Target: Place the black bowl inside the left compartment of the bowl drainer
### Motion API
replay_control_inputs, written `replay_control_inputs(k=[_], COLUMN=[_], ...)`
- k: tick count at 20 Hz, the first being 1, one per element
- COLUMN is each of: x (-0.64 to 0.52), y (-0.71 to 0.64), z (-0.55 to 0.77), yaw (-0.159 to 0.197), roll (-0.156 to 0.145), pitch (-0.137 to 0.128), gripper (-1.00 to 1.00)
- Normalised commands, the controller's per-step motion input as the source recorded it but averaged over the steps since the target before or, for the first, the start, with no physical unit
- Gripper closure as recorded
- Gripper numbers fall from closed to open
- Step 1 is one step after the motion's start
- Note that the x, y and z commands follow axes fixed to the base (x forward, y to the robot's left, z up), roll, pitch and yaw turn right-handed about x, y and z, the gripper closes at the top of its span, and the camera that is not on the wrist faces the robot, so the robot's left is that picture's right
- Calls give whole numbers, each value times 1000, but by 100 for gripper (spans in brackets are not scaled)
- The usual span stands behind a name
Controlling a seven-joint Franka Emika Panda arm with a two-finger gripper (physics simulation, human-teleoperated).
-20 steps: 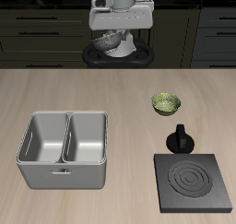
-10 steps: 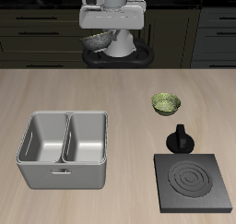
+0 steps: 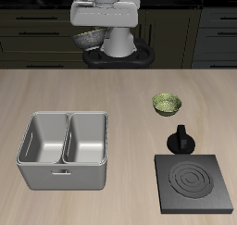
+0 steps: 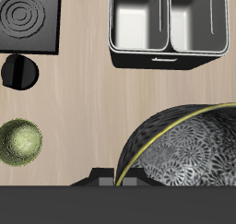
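Note:
My gripper [image 3: 95, 32] hangs high above the table's back edge, shut on the rim of the black bowl [image 3: 89, 39]. The wrist view shows the bowl [image 4: 184, 152] close up, with a grey-white speckled inside and a yellowish rim line. The grey bowl drainer [image 3: 63, 176] stands on the table nearer the front edge, well below and forward of the gripper. Its left compartment [image 3: 43, 139] and the other bin are both empty; the wrist view also shows the drainer [image 4: 169, 58] and that compartment [image 4: 196, 20].
A green patterned bowl [image 3: 167, 103] sits on the table away from the drainer. A black knob [image 3: 180, 139] stands in front of it, beside a flat black stove plate [image 3: 193, 183]. Dark cabinets run behind the table.
The gripper with the black bowl has risen slightly and swung sideways along the table's back, toward the drainer's side. Nothing on the table has moved.

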Motion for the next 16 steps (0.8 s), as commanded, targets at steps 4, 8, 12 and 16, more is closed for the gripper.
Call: replay_control_inputs(k=[4,8,12,16], x=[411,440,446,542], y=[-185,-302,-291,-196], z=[-3,1,11,94], yaw=[34,13,8,52], roll=[45,-58,-79,-38], pitch=[46,35,25,16], gripper=[100,100,100,100])
